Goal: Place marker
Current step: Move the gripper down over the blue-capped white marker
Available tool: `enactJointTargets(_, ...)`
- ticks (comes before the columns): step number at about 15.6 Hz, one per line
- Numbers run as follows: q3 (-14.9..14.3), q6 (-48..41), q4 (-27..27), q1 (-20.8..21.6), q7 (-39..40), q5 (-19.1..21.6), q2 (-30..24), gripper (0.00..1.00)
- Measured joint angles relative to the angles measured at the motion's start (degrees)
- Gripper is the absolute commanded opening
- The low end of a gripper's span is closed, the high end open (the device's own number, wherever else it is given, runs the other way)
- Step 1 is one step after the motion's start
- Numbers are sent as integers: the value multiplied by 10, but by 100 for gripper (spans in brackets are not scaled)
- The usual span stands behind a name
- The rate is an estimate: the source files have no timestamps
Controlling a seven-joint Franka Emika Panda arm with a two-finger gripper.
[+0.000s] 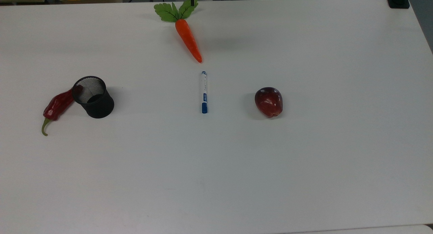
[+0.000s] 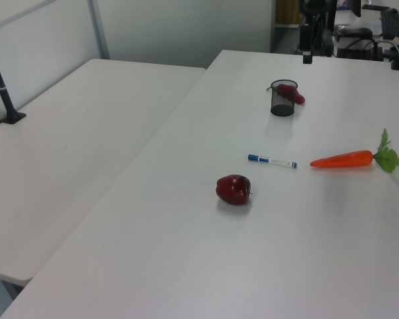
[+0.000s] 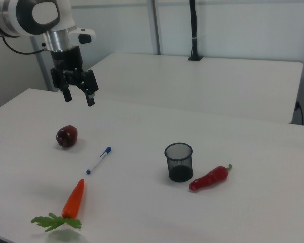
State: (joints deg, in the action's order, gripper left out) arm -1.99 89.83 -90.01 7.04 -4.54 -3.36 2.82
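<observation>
The marker (image 1: 204, 92) lies flat on the table (image 1: 304, 159), between the carrot (image 1: 188, 39) and the apple (image 1: 269, 102); the gripper (image 3: 77, 97) hangs above with fingers wide, holding nothing

tabletop (image 1: 304, 166): smooth white laminate, matt with a faint sheen
marker (image 1: 204, 91): smooth white plastic barrel, glossy blue cap
pen cup (image 1: 93, 97): black wire mesh, matt, see-through weave
apple (image 1: 269, 102): dark red, glossy skin with bright highlights
carrot (image 1: 188, 40): orange, smooth and slightly shiny; flat matt green leaves, cloth-like
chili pepper (image 1: 57, 105): deep red, glossy, green stem
gripper (image 3: 79, 96): matt black fingers below glossy white arm casing
</observation>
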Motion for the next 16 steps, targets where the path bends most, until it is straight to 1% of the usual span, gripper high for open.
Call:
enactJointTargets(6,1,1,0,0,0,0,2,100)
enactJointTargets(8,1,19,0,0,0,0,7,100)
enactJointTargets(12,4,58,-2,0,0,0,27,100)
enactJointTargets(16,4,96,-8,0,0,0,61,100)
